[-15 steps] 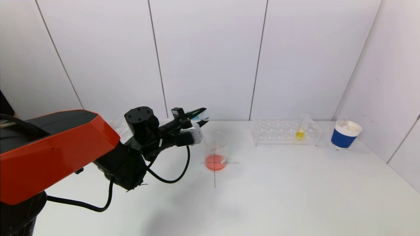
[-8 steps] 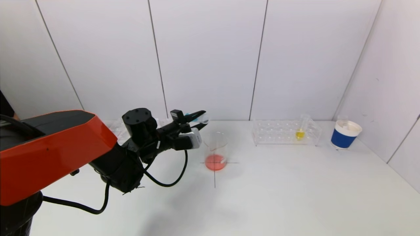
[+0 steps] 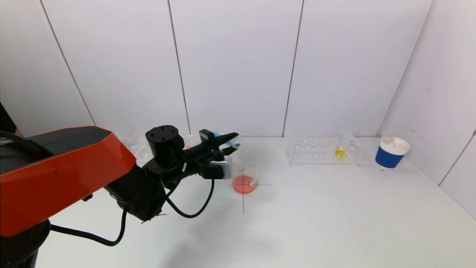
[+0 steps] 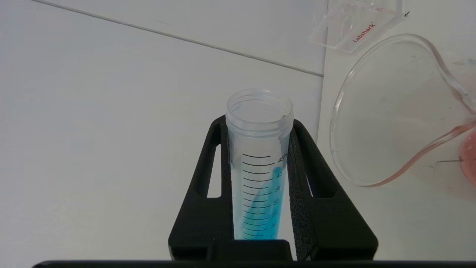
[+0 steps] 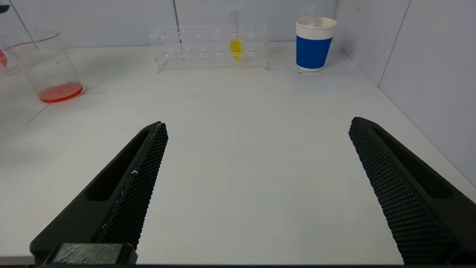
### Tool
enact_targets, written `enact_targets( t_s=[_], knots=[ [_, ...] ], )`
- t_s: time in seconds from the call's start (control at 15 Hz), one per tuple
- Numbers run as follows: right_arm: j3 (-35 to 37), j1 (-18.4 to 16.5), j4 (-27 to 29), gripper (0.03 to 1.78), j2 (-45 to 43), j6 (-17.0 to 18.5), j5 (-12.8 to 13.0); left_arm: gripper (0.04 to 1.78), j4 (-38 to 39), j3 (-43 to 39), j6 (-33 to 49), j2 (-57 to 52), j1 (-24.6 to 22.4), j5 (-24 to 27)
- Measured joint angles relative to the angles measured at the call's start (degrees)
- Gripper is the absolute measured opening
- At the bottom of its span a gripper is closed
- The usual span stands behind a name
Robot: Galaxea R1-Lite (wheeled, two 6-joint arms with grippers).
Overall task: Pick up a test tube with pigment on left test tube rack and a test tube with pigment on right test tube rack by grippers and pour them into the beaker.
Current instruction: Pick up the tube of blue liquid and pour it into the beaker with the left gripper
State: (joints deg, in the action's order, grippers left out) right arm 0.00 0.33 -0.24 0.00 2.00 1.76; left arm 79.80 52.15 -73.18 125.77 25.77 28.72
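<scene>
left gripper point(image 3: 227, 143) clamped on tube of blue liquid point(image 4: 259, 163), held near level just beside beaker point(image 3: 245, 171) rim, mouth not yet over opening. beaker holds red liquid at bottom. advice: carry mouth over rim before tipping further, tilt slowly, keep grip firm. right gripper point(image 5: 256, 186) spread wide, empty, well above table point(image 3: 334, 208), well apart from right rack point(image 3: 323, 150) with yellow tube point(image 3: 340, 149).

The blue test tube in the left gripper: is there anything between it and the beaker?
Nothing visible. The left gripper holds the blue test tube tilted beside the beaker, its mouth near the open rim with only air between.
</scene>
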Motion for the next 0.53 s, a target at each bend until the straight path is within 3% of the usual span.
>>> enact_targets(
  t_s=[0.53],
  knots=[
    [0.0, 0.0, 0.0, 1.77, 0.0, 0.0, 0.0, 0.44, -3.5, 0.2, -7.2, 0.2, 0.3, -2.6]
  ],
)
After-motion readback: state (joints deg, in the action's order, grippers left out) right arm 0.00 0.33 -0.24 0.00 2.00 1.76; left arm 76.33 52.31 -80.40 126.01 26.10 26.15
